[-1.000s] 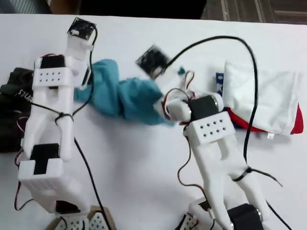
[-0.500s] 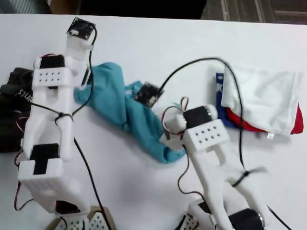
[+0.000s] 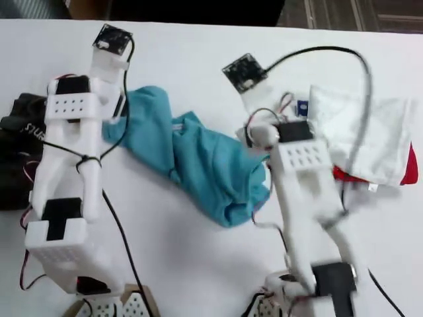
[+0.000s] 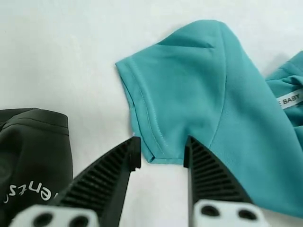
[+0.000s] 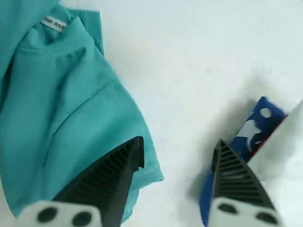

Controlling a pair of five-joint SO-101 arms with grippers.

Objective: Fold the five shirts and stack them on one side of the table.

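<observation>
Teal shirt [image 3: 211,168] is spread wider on my white tabletop [image 3: 198,59] now; right tool [image 5: 179,144] let go, gaping empty, left tool [image 4: 162,142] open too.

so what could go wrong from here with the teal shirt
1. The open right gripper sits beside the folded stack; closing there could snag the blue shirt and undo it.
2. The left gripper straddles just the sleeve hem of the teal shirt, so a pinch may slip or drag it bunched.
</observation>
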